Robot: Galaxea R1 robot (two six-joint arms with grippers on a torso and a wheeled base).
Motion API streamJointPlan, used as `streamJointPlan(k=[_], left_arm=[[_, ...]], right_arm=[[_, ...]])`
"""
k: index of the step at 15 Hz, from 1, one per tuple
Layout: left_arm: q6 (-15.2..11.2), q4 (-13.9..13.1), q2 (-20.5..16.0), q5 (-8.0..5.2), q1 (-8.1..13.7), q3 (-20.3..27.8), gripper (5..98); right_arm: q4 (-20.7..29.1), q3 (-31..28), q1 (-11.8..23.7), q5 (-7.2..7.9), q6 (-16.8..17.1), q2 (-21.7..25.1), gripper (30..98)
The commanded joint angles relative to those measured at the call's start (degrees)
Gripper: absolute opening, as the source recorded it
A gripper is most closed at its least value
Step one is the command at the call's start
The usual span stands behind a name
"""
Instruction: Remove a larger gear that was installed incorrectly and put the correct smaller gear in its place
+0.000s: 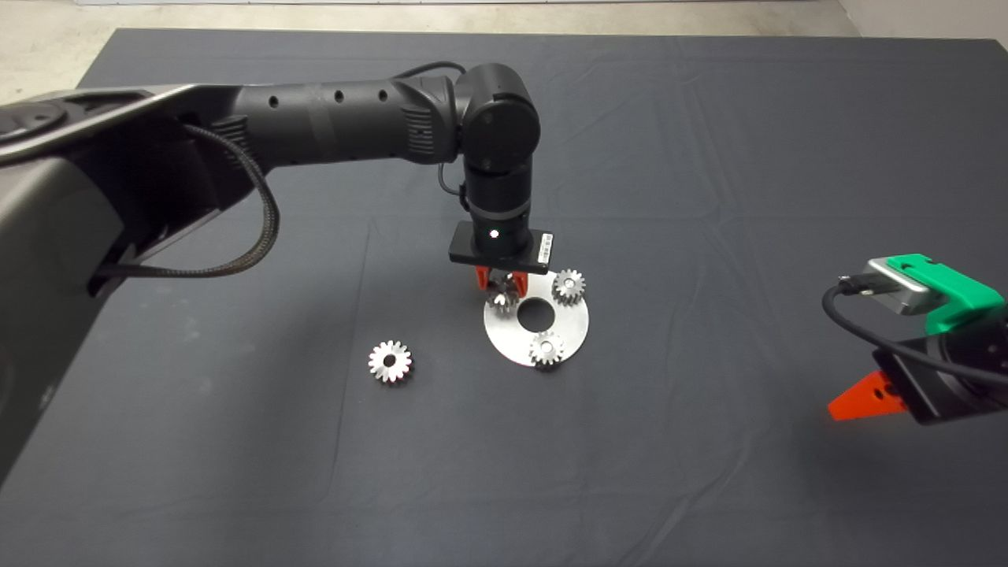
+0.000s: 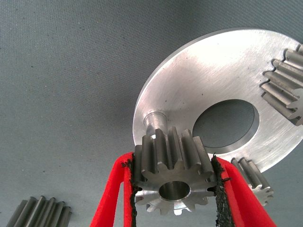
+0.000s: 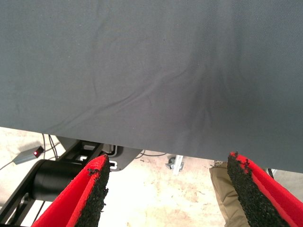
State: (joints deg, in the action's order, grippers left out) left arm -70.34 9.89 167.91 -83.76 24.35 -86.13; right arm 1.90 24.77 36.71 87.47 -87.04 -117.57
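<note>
The left gripper [image 1: 502, 285], on a black arm reaching in from the left edge of the head view, hangs over the upper left rim of a round silver plate [image 1: 572, 324] at the centre of the dark mat [image 1: 709, 157]. Its red fingers [image 2: 111, 198] are pinched on the smaller gear [image 2: 174, 176], which is held just above a short peg [image 2: 154, 122] standing on the plate; whether the gear touches the peg cannot be told. Two more small gears sit on the plate, one at its upper right [image 1: 568, 285] and one at its lower edge [image 1: 546, 348]. The larger gear [image 1: 390, 361] lies flat on the mat to the plate's lower left, apart from it. The right gripper [image 3: 165, 189] waits at the lower right edge of the head view, fingers spread with nothing between them.
</note>
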Motion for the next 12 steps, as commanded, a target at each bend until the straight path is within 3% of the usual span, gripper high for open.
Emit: streamJointPlan(k=[1, 12], left_arm=[[-0.5, 2.9, 0.1, 2.44, 0.9, -0.5, 29.4], [-0.7, 2.9, 0.1, 2.37, 1.0, -0.6, 29.4]], right_arm=[[-1.3, -0.1, 1.2, 0.15, 0.1, 0.3, 66.0], [-1.4, -0.1, 1.2, 0.15, 0.1, 0.3, 66.0]])
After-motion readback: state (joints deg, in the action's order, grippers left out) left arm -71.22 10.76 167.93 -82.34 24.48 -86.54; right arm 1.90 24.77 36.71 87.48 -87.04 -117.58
